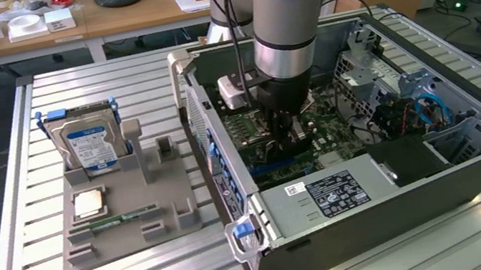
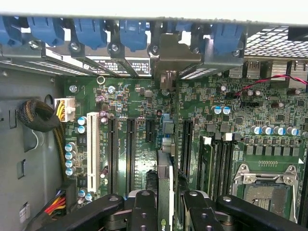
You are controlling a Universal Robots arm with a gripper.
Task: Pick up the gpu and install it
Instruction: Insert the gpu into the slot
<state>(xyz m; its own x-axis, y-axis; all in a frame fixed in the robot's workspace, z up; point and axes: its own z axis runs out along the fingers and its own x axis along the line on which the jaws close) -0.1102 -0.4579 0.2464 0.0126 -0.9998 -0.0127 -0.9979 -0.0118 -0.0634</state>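
Gripper (image 2: 166,204) is partly closed, its fingers clamped on both faces of the gpu (image 2: 164,175). The card stands edge-on between them, over the motherboard (image 2: 130,96) and parallel to its long black slots. Seating in a slot cannot be told.

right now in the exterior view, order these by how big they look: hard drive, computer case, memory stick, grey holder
1. computer case
2. grey holder
3. hard drive
4. memory stick
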